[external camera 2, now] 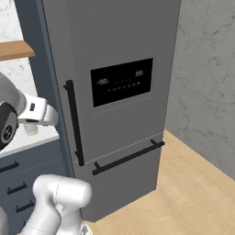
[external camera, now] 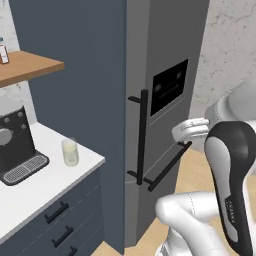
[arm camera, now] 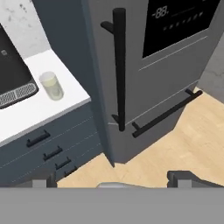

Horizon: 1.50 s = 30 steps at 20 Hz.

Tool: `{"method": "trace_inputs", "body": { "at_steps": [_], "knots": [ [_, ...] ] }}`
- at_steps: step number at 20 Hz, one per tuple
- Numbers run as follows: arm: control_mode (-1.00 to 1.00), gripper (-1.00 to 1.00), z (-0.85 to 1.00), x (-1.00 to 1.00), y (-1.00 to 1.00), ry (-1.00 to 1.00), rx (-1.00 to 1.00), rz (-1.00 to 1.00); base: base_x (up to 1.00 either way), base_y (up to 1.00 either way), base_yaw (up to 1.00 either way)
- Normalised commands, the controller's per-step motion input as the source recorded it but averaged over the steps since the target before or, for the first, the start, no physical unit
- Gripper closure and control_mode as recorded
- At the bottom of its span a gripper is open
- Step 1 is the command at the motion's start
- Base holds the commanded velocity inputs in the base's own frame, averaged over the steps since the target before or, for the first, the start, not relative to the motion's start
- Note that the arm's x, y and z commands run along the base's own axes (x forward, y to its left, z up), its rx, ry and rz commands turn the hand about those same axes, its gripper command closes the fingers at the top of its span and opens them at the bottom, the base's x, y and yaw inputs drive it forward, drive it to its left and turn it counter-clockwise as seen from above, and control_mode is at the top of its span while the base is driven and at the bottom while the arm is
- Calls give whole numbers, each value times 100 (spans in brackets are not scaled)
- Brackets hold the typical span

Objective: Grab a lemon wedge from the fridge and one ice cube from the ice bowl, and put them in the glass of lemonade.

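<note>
**Ana:** Hand view first: what's ahead of the gripper (arm camera: 114, 178)?

**Ben:** The fridge (arm camera: 175, 83), doors shut. Its tall black bar handle (arm camera: 119, 65) stands upright on the upper door, and a second bar (arm camera: 166, 113) runs along the top of the drawer below. The black display (arm camera: 179, 22) sits at the top right.

**Ana:** And the fingers?

**Ben:** Two dark tips (arm camera: 186, 178) rise at the bottom edge, spread wide apart, with nothing between them. They hang well short of the fridge, touching nothing.

**Ana:** Where's the glass (external camera: 70, 152)?

**Ben:** On the white counter (external camera: 45, 185) to the left of the fridge, upright, filled with pale yellowish liquid. It stands just right of the black coffee machine (external camera: 17, 145), near the counter's front corner. From the hand camera it shows at the left, well apart from the handle.

**Ana:** Any lemon wedge visible?

**Ben:** Can't tell; with the doors closed the inside of the fridge is hidden.

**Ana:** What else is around?

**Ben:** Dark blue drawers (external camera: 60, 220) with black pulls under the counter, a wooden shelf (external camera: 27, 67) above the coffee machine, a light wood floor (external camera 2: 183, 202), and a grey marbled wall (external camera 2: 206, 82) right of the fridge. In the left base view, the white hand only overlaps the drawer bar's end, well in front of the fridge.
</note>
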Motion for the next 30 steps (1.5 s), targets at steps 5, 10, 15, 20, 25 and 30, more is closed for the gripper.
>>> {"method": "trace_inputs", "body": {
  "at_steps": [5,10,15,20,25,30],
  "knots": [
    [-100,-100,1,38,5,-3,-4,0,0,0,0],
    [-100,-100,-40,99,0,-3,0,0,0,0,0],
    [-100,-100,-84,100,0,0,3,0,0,0,0],
    [-100,-100,-71,93,0,0,4,1,0,0,0],
    [-100,-100,-40,55,0,-1,3,0,0,0,0],
    [-100,-100,-30,27,10,0,1,0,0,0,0]
  ]
}}
